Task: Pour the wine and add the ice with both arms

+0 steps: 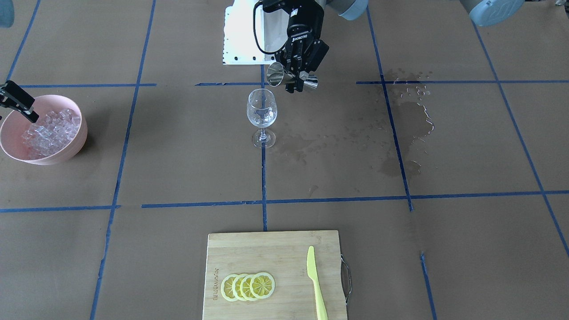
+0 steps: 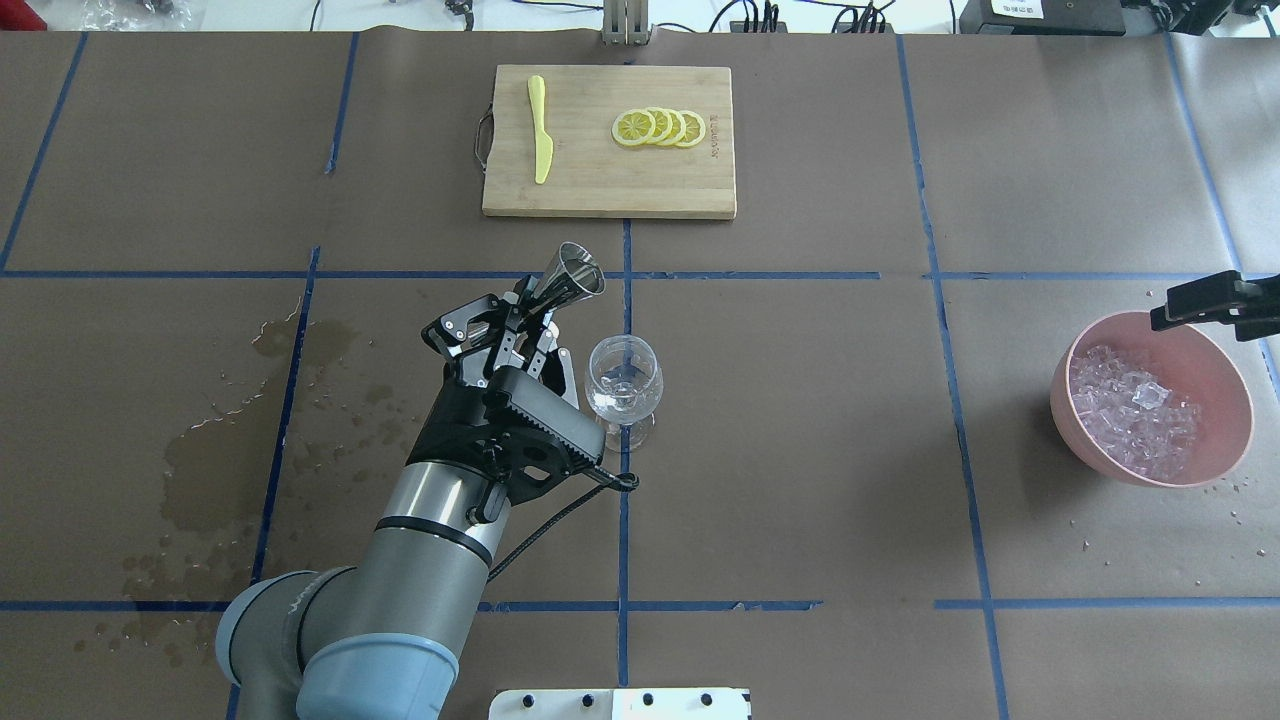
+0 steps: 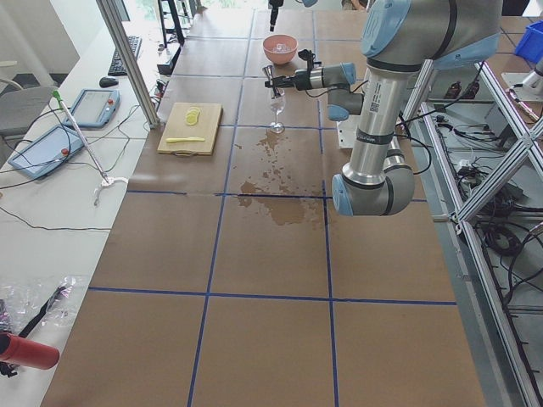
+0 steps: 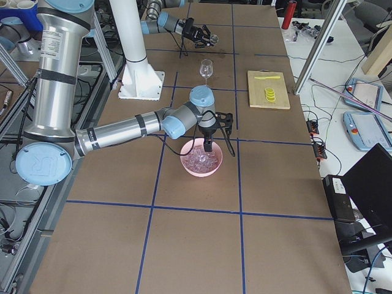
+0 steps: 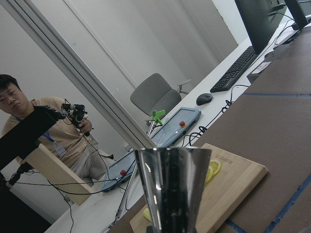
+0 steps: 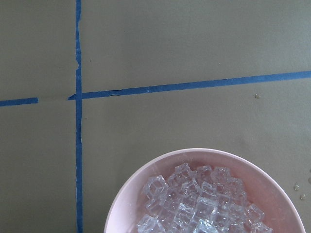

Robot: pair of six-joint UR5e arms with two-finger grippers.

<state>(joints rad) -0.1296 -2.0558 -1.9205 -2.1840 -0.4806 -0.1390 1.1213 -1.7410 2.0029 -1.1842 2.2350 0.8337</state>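
Lying tilted in left gripper (image 2: 533, 312), the jigger (image 2: 573, 275) faces the wine glass.

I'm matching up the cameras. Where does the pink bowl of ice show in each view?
Front-facing: bowl at the left edge, mid-height.
Overhead: bowl at the right side, mid-height.
Exterior left: bowl at top centre, far end of the table.
Exterior right: bowl near the picture's centre.
Left wrist: not in it.
Right wrist: bowl at the bottom edge, cut off.
Shared landmark: the wine glass, seen in all four fixed views.
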